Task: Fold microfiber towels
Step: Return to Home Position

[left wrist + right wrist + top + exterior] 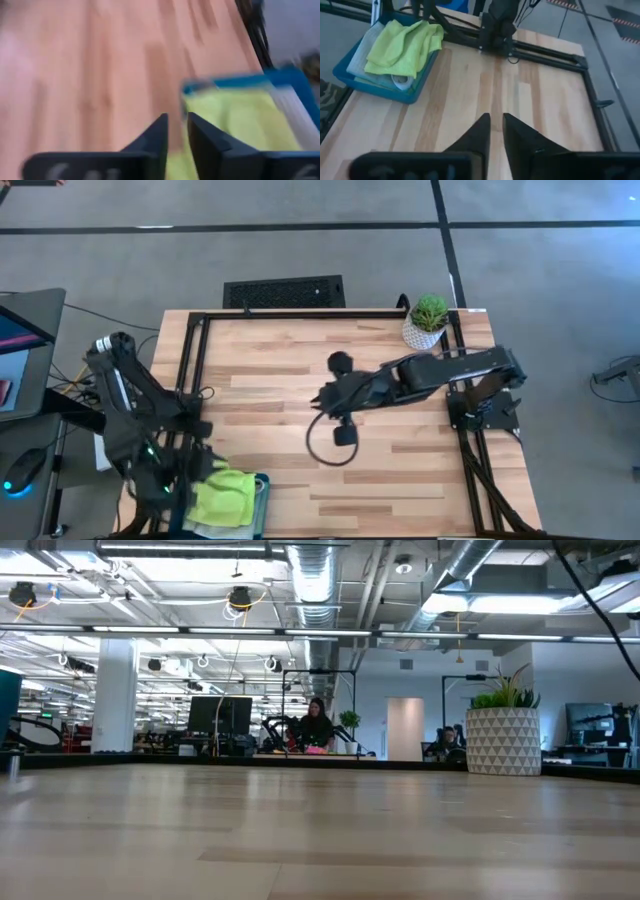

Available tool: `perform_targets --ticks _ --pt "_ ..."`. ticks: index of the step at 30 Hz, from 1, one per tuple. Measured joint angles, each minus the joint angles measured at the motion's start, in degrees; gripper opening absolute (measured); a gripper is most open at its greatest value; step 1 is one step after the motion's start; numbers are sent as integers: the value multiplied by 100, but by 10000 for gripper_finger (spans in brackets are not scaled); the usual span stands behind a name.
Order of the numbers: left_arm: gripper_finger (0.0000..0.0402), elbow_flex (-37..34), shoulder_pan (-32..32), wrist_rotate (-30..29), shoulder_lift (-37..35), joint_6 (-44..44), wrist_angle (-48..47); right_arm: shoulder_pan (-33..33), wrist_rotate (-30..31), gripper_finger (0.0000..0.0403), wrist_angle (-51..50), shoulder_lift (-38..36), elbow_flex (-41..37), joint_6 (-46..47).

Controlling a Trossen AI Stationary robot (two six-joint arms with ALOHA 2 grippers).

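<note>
A lime green towel (pixel 225 492) lies crumpled on top of a pile in the teal bin (pixel 263 490) at the table's near left corner. It also shows in the right wrist view (pixel 402 42) and the left wrist view (pixel 235 120). A pale grey-green cloth (pixel 359 59) lies under it; the other towels are hidden. My left gripper (pixel 195 475) hovers over the bin's far rim (pixel 230 82), fingers (pixel 159 137) shut and empty. My right gripper (pixel 322 398) is shut and empty above the table's middle, and its wrist view (pixel 495 117) looks toward the bin.
A potted plant (pixel 428 320) stands at the far right, seen also in the low view (pixel 503 730). A black cable loop (pixel 325 445) hangs below the right arm. Black frame rails (pixel 300 313) run along the table's far and side edges. Bare wood (pixel 400 480) lies near right.
</note>
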Motion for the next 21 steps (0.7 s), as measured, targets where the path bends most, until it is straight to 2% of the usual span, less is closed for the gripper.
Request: perform_targets --ticks 4,8,12,17,19,21 --pt "11 -162 136 -1176 -733 692 13 -5 0 32 -322 -373 -11 -157" --pt "5 -403 482 -1521 -1648 1215 145 -51 -25 8 -170 -955 -480 -251" --pt "1 -904 918 -1371 -2616 2259 1105 -121 -56 21 549 -1738 -1604 -252" --pt "0 -1722 1569 -471 -3766 4178 2923 -310 -234 13 1877 -2838 -3306 -252" --pt "0 -1996 1875 -170 -4157 4729 3295 -397 -241 8 2394 -3276 -3968 -201" --pt "0 -2238 2156 -140 -4560 4855 3297 -460 -332 6 2869 -3729 -4608 -141"
